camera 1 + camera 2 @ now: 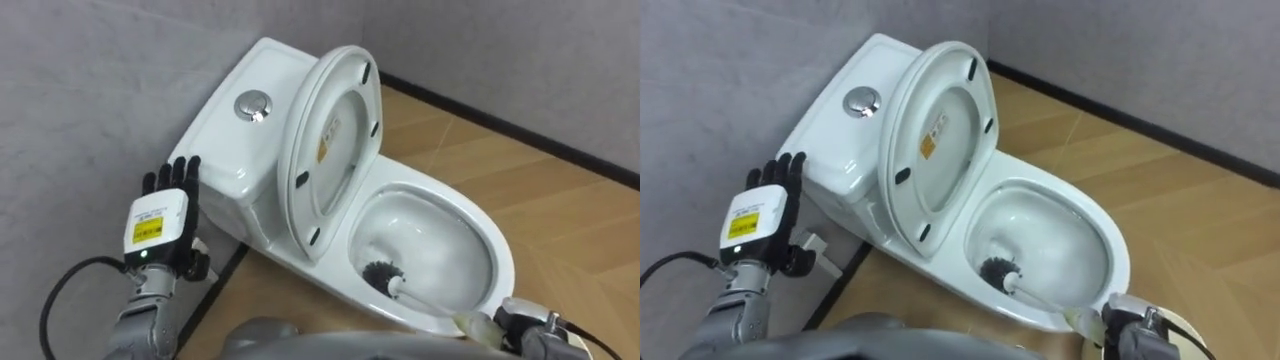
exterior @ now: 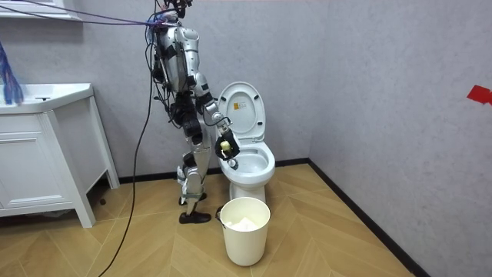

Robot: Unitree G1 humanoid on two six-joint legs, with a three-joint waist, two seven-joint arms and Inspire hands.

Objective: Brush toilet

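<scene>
A white toilet (image 1: pixel 455 300) stands against the grey wall with its lid and seat (image 1: pixel 335 140) raised. Inside the bowl (image 1: pixel 1040 235), a toilet brush rests its black head (image 1: pixel 380 275) on the near left wall. Its white handle (image 1: pixel 430 305) slants down to my right hand (image 1: pixel 520 322) at the lower right, which is shut on the handle's end. My left hand (image 1: pixel 165 212) is raised beside the tank (image 1: pixel 240 130), fingers straight and holding nothing. In the room view I stand at the toilet's (image 2: pixel 250 158) side, on the room view's left.
A white bucket (image 2: pixel 246 229) stands on the wooden floor just in front of the toilet. A white cabinet (image 2: pixel 42 154) is at the room view's left. A dark skirting (image 1: pixel 520 130) runs along the wall behind the toilet.
</scene>
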